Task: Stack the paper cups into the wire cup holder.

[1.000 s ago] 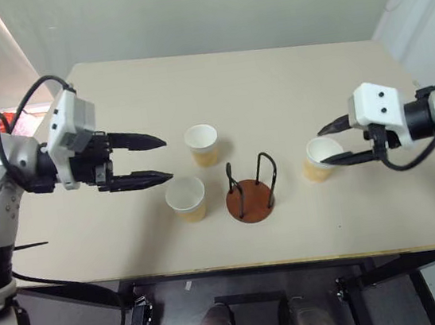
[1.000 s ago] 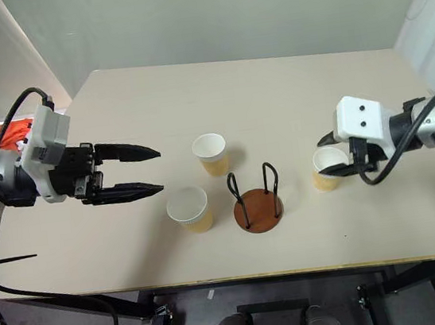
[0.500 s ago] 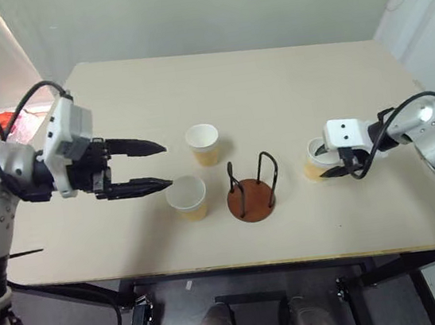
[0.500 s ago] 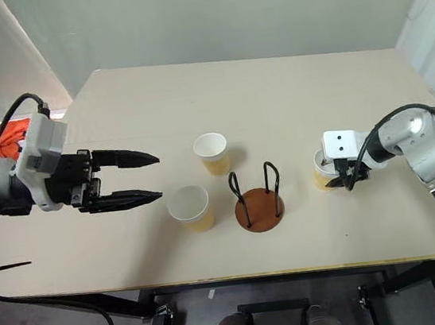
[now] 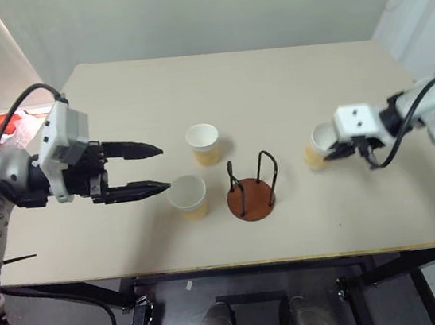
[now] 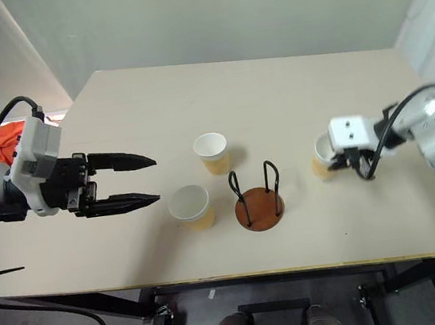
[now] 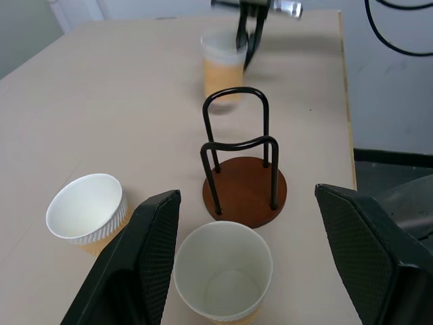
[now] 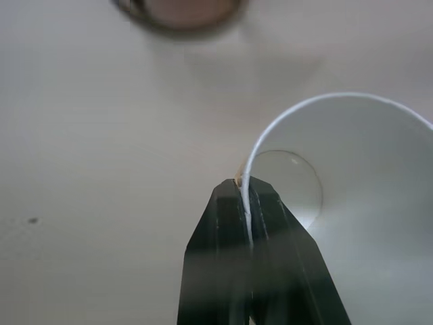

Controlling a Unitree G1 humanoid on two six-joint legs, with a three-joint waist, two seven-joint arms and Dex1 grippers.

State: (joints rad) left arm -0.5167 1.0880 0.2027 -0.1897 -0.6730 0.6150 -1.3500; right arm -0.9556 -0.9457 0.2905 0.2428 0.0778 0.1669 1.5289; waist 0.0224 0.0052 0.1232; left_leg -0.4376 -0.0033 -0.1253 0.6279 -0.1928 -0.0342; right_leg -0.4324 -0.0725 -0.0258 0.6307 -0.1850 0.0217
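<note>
Left eye view: the right gripper (image 5: 331,150) at mid-right is pinched on a tan paper cup (image 5: 317,148); the black-wire, brown-based cup holder (image 5: 250,192) stands at centre. Left wrist view: the left gripper (image 7: 254,261) is spread above another cup (image 7: 223,278). Right wrist view: fingers (image 8: 233,264) are clamped on the white rim.

2 tan paper cups (image 5: 187,196) upright on table, 1 held up by right gripper, w/ empty wire cup holder (image 5: 251,194) between.

The paper cups (image 5: 187,197) are tan-yellow outside, with white rims and insides. The wire cup holder (image 5: 251,200) between them has a reddish-brown disc base and black wire loops. The table (image 5: 271,83) beneath the holder is plain pale beige. Both grippers (image 5: 148,168) have black fingers behind white housings.
</note>
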